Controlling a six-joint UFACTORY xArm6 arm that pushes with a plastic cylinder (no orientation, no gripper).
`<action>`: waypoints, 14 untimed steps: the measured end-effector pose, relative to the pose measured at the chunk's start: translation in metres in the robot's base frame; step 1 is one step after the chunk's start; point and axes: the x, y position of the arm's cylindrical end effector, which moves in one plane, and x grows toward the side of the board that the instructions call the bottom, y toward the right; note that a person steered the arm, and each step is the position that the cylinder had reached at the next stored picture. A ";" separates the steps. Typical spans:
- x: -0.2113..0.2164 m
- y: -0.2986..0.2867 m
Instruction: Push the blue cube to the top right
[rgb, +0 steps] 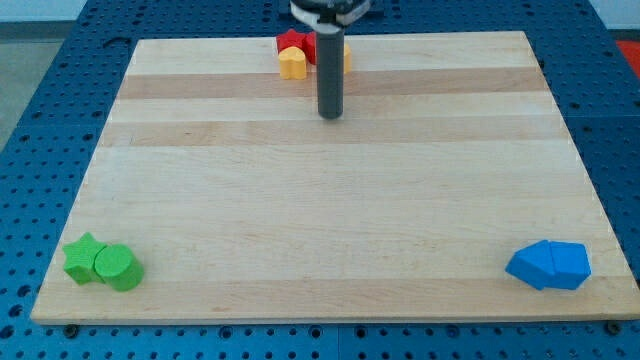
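The tip (330, 114) is hovering over the board's upper middle — two blue blocks (548, 265) are hugging the wooden board's (320, 200) bottom-right corner, two green blocks (102, 264) bottom-left.

A straight, smooth, dark grey cylindrical rod (331, 70) of even thickness, matte in finish. Its lower end, my tip (331, 116), is cut flat and blunt. At the far edge the rod joins a black and white mount (330, 10), only partly visible.
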 end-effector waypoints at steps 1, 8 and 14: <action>0.067 -0.005; 0.243 0.105; 0.203 0.242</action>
